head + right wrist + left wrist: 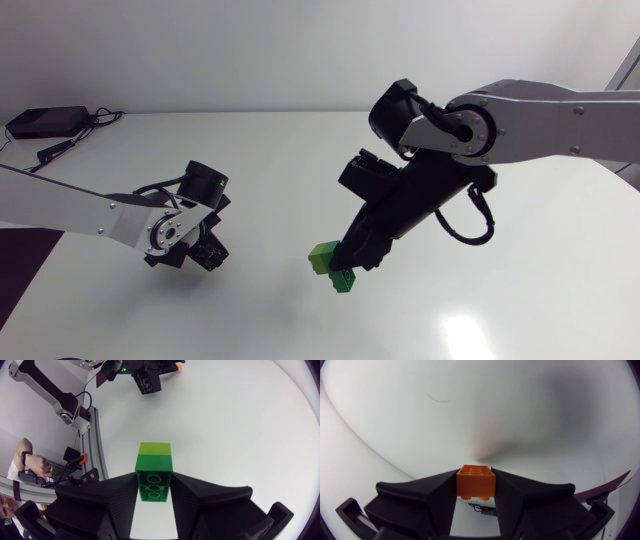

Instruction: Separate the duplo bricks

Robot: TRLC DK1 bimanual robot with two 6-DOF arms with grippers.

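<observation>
**Orange brick in one set of jaws, green pair in the other**

The left arm [90, 215] comes in low over the white counter [250, 150]. The left jaws are clenched on an orange duplo brick [476, 482]. It sits squarely between them, pinched on two opposite sides, with its hollow underside turned ahead of the jaws and its lower edge tucked down between them. Nothing else is attached to it. Ahead of these jaws there is only bare counter, with a faint thin scuff mark [437, 399] further out.

The right arm [540, 120] reaches in past the middle, and the right jaws point steeply down at the counter. They are grasping a dark green brick [153, 480], held between them from both sides with its hollow underside facing the wrist camera. A light green brick [154, 449] is joined to its far end, just ahead of the jaw tips, so these two bricks are not yet apart. From above, the light green one [322, 257] pokes out beside the jaws and the dark green one [344, 282] sits just under their tips. The pair hangs well clear of the counter.

The two sets of jaws are well apart, the left ones well to the left of the right ones. A black box [45, 122] with a cable lies at the far corner on the left arm's side.
</observation>
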